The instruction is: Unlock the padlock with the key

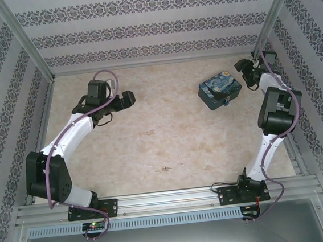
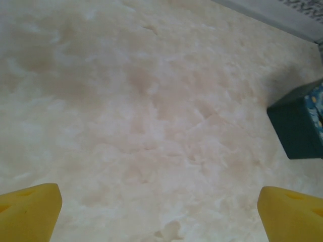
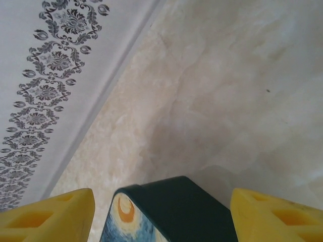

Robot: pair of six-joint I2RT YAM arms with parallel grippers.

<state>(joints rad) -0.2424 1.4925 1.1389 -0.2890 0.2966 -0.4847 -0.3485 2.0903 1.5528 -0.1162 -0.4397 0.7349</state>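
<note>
A blue-and-yellow painted box (image 1: 220,91) stands on the table at the back right. A small dark piece (image 1: 227,100) sits at its near edge; it is too small to tell whether it is the padlock. The key is out of view. My right gripper (image 1: 244,68) is at the box's far right side. In the right wrist view it (image 3: 161,214) is open, its yellow fingers (image 3: 48,217) straddling a corner of the box (image 3: 174,206) with a gap on each side. My left gripper (image 1: 128,98) hovers open over bare table (image 2: 159,212), holding nothing.
The box's dark side (image 2: 297,123) shows at the right edge of the left wrist view. Patterned walls (image 3: 45,85) close in the table at the back and both sides, and the right gripper is near the back right corner.
</note>
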